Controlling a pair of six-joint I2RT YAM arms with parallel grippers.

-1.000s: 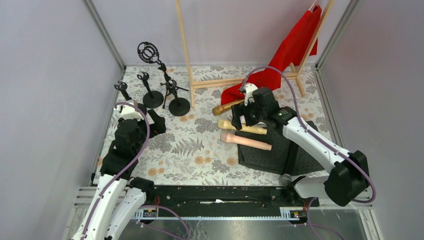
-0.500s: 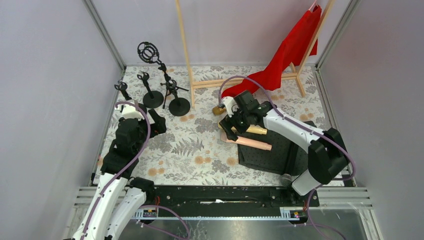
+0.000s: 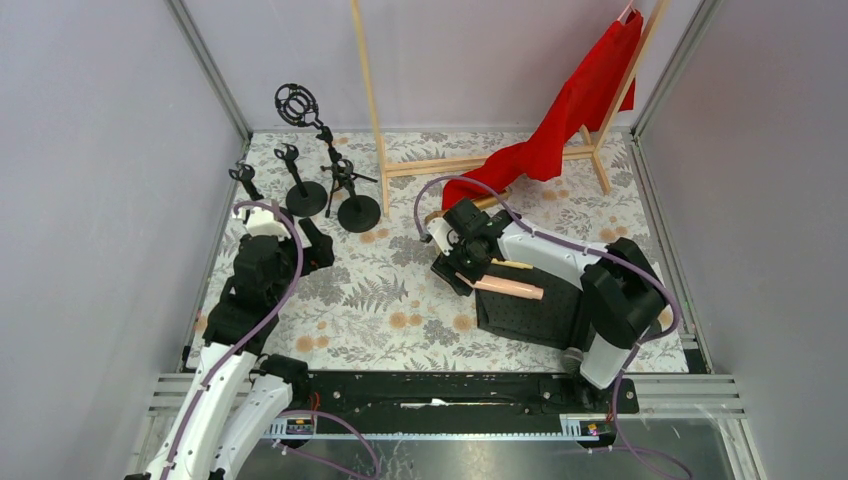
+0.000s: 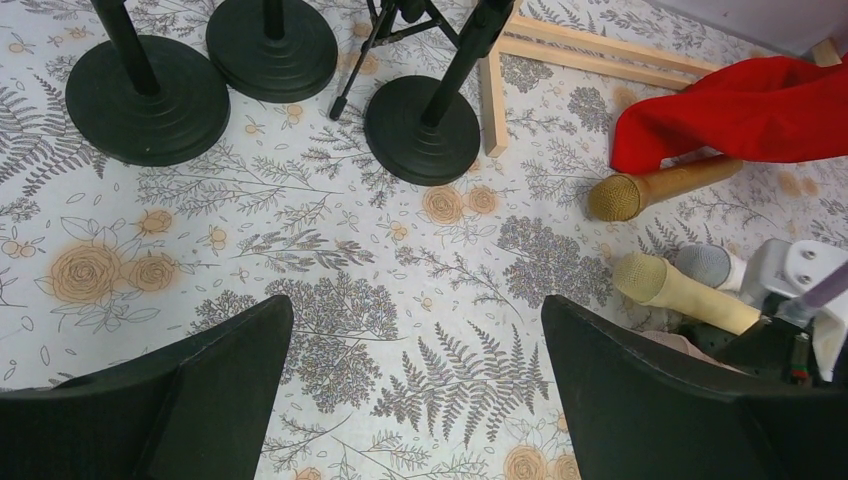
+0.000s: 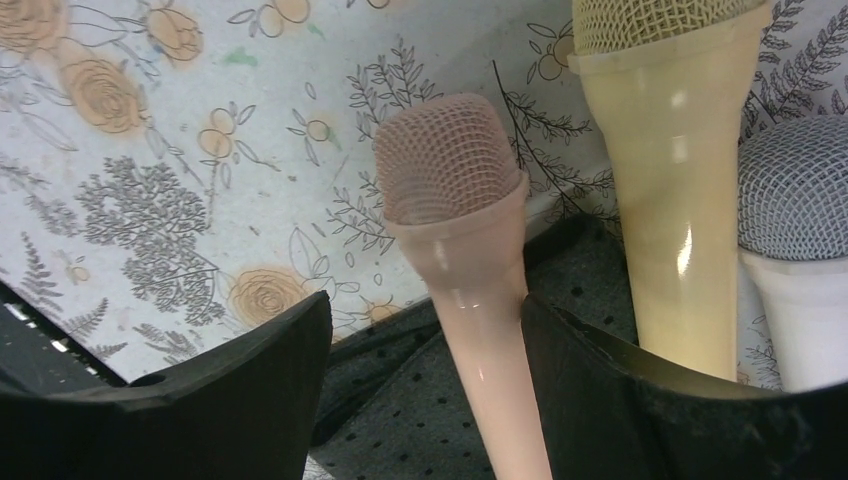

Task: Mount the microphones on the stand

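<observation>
On the floral table (image 3: 400, 300) every stand (image 3: 358, 212) is bare. Right gripper (image 5: 425, 312) straddles the pink microphone (image 5: 450, 180), jaws apart; left gripper (image 4: 417, 312) gapes empty

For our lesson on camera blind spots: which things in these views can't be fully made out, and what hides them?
White mic: left wrist view, body behind the right arm; hidden under it from the top.
Gold mic: top view, partly under the right arm.
Yellow mic: right wrist view, head cut by the top edge.
Stands: top view, clips too small to read.
</observation>
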